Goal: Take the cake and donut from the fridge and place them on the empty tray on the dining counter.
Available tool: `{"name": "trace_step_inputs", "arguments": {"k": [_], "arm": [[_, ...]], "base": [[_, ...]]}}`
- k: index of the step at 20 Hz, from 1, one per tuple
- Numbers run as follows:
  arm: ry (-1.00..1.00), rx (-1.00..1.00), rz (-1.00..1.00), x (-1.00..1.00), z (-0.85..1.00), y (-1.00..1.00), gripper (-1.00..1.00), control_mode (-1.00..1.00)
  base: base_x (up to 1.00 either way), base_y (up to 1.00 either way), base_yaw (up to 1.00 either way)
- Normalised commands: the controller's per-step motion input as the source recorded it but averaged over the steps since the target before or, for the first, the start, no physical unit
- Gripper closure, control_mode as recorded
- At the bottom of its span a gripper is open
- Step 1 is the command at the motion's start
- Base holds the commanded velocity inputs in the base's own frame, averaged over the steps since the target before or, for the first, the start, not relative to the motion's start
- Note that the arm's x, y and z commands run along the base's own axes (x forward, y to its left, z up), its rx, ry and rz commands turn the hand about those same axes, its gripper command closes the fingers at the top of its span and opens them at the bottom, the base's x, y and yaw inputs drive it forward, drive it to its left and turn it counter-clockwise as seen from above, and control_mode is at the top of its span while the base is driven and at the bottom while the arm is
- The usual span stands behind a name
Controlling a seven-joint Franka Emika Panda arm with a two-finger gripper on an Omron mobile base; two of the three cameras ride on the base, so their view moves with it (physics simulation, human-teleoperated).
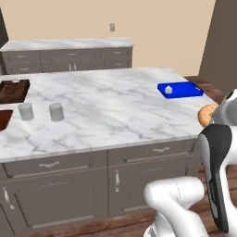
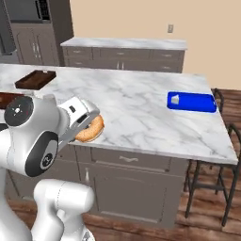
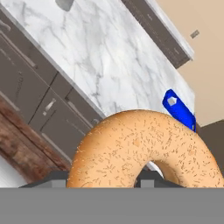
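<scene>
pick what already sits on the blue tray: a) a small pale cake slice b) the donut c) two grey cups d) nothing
a: a small pale cake slice lies at one end of the blue tray, while the donut is in the hand short of the dining counter.

Two grey cups point(image 1: 56, 111) (beside brown trays point(image 1: 14, 90)).

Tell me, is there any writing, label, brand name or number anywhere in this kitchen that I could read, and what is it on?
None can be read.
The tray, the donut and the dining counter carry no lettering.
The wall plate is plain.
The arm's round joint cap bears a small mark, too small to read.
</scene>
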Motion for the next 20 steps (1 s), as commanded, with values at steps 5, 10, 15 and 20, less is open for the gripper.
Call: {"name": "trace_step_inputs", "arguments": {"k": [5,10,15,20], "arm": [[0.00,0.00,0.00,0.00,0.00,0.00,1.00,1.00],[0.00,0.00,0.00,0.00,0.00,0.00,1.00,1.00],[0.00,0.00,0.00,0.00,0.00,0.00,1.00,1.00],[0.00,0.00,0.00,0.00,0.00,0.00,1.00,1.00]], "base": [[0.00,-1.00,-0.11],[0.00,-1.00,-0.10],[0.00,-1.00,-0.07],[0.00,-1.00,-0.02]]}}
